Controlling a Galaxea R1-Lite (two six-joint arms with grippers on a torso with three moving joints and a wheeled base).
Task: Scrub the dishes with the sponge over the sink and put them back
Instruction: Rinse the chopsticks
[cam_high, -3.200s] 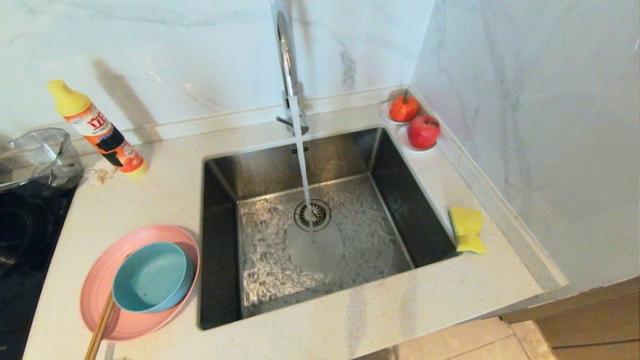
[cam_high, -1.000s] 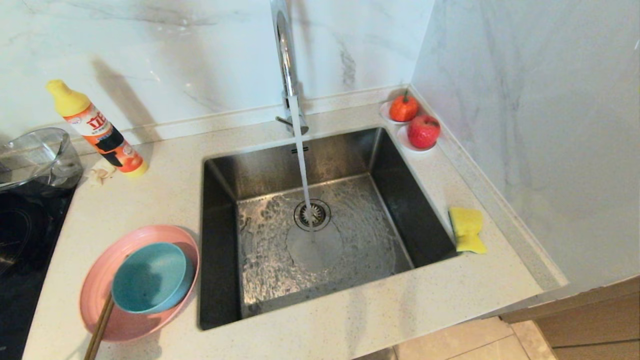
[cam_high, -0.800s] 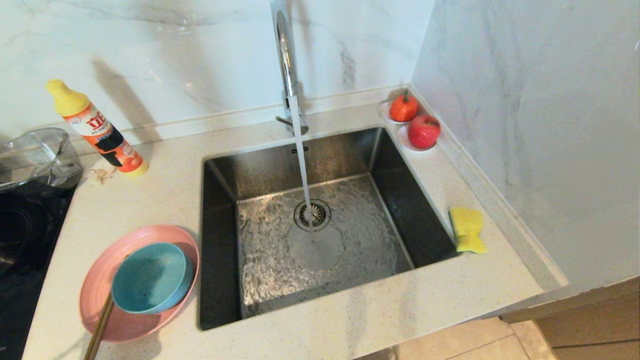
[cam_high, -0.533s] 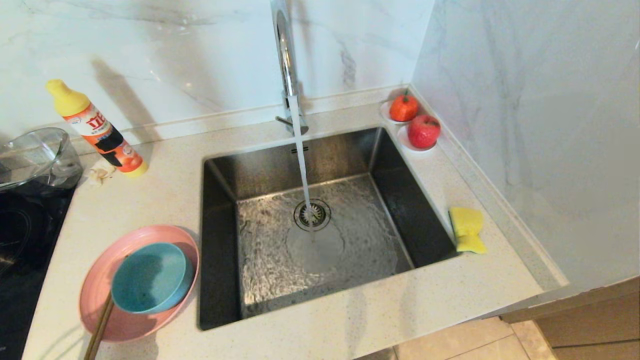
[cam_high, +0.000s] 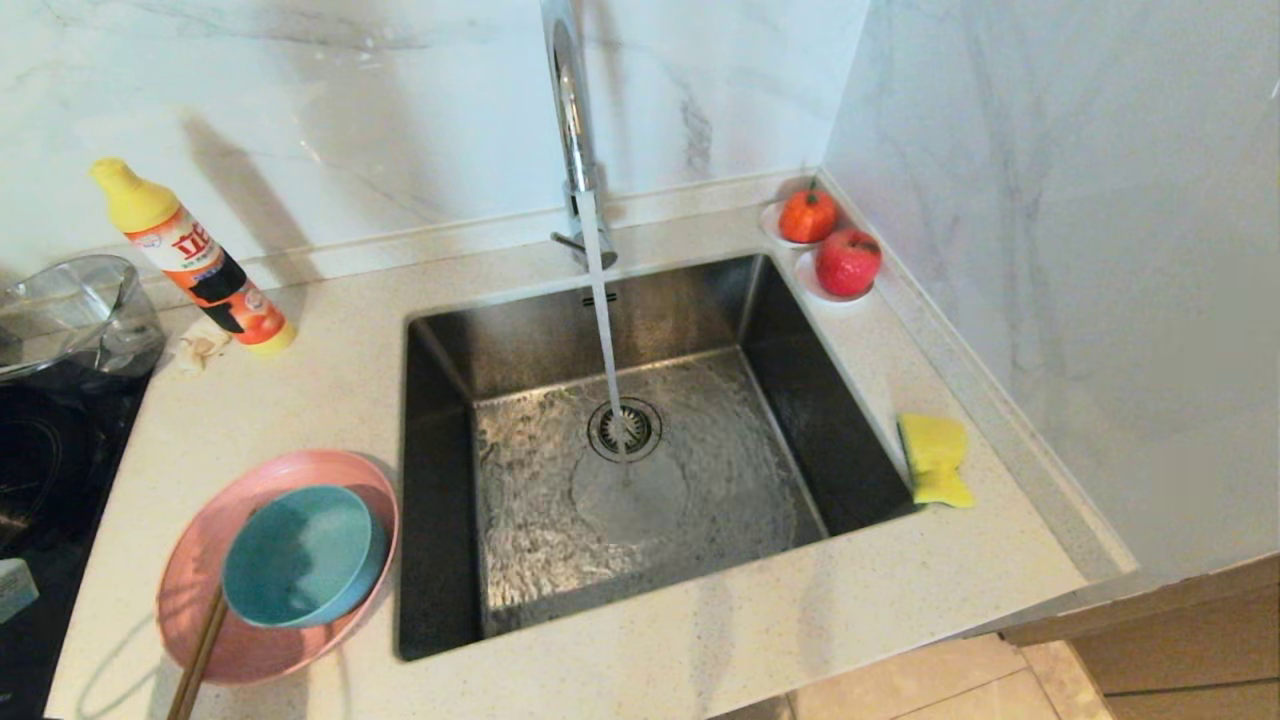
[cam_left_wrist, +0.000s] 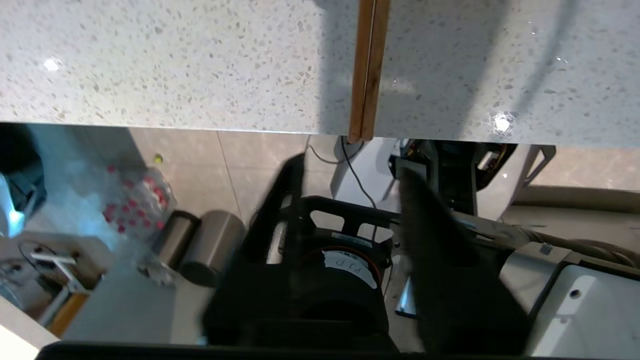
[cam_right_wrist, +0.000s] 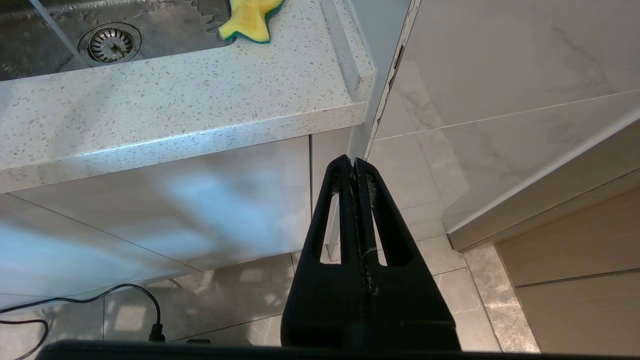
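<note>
The pink plate (cam_high: 205, 570) lies on the counter left of the sink (cam_high: 440, 500), with the teal bowl (cam_high: 303, 555) resting in it. On the counter right of the sink lies the yellow sponge (cam_high: 935, 460) (cam_right_wrist: 247, 20). Water runs from the tap (cam_high: 570, 110) onto the drain (cam_high: 625, 430). My left gripper (cam_left_wrist: 350, 170) hangs above counter height, out in front of the front edge and the chopstick ends (cam_left_wrist: 367, 70); its blurred fingers stand apart with nothing between them. My right gripper (cam_right_wrist: 354, 162) is shut and empty, above counter height, out in front of the counter's right corner.
Wooden chopsticks (cam_high: 200, 650) lean on the plate's near rim and stick out over the counter edge. A detergent bottle (cam_high: 195, 262) and a clear glass bowl (cam_high: 70, 315) stand at the back left, two red fruits (cam_high: 828, 245) in the back right corner. A wall closes the right side.
A pale part of my left arm has come into the head view at the left edge, and shadows have spread over the counter's front left. Dishes and sponge have not moved.
</note>
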